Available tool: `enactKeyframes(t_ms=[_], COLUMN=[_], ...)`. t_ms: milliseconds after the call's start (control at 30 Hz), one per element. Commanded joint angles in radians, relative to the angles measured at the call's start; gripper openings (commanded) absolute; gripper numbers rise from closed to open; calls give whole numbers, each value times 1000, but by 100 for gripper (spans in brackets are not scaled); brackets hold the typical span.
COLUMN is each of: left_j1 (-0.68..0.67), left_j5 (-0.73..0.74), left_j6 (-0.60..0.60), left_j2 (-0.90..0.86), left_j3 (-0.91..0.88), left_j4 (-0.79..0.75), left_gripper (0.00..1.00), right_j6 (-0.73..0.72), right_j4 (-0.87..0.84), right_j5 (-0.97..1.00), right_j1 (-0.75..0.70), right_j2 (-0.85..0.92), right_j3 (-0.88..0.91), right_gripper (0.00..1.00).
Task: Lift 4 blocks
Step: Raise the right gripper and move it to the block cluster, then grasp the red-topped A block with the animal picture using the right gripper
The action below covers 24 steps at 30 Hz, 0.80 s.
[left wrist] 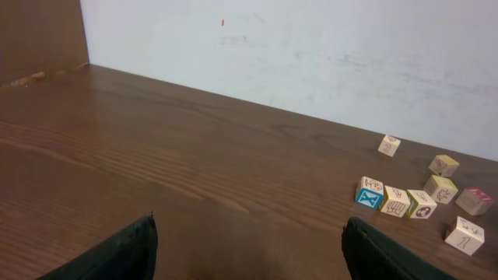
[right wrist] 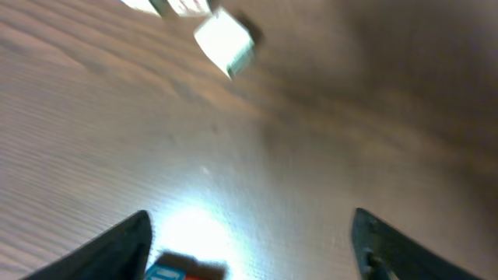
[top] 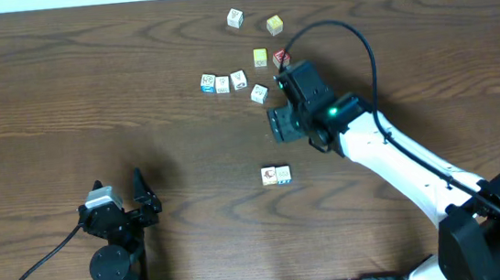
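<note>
Overhead: the blocks (top: 223,85) are lying in a loose cluster at upper centre of the tabletop (top: 61,85), with a pair nearer the middle, none lifted. The right end effector (top: 280,74) is hovering just beside them, probably lining up a pick. The left end effector (top: 118,188) is sitting lower left, likely idle.

Left wrist: jaws are standing wide and empty. The blocks are sitting at the right edge, one blue face possibly reading X.

Right wrist: blurred. Jaws are standing wide, holding nothing.

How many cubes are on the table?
10: cream cube, yellow cube farthest back; second yellow cube and red-topped cube beside right arm; row of three; lone cube; nearest pair. Arm may hide others.
</note>
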State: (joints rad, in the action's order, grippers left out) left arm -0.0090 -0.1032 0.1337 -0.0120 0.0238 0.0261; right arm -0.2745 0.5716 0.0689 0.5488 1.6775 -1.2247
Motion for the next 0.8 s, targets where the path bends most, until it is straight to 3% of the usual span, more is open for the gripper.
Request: enactKeyframes(t_ms=[0,233,333,767], left_j1=[4,4,4,4], left_j5=[-5,-5,-5,-5], left_j6=[-2,-2,-2,-2], left_j2=[2,2,2,2], left_j3=[-20,-20,-20,-20], left_j4=[40,40,40,40], left_gripper=[76,76,77,77], right_j6=[108,232,289,543], right_j4=[5,106,128,99], right_j5=[-25,-26,-39,-123], right_j1=[-20,-35,-38,-103], right_j2=[50,269,360,529], right_j3=[-84,-346,-437,-543], right_gripper=[86,90,86,73])
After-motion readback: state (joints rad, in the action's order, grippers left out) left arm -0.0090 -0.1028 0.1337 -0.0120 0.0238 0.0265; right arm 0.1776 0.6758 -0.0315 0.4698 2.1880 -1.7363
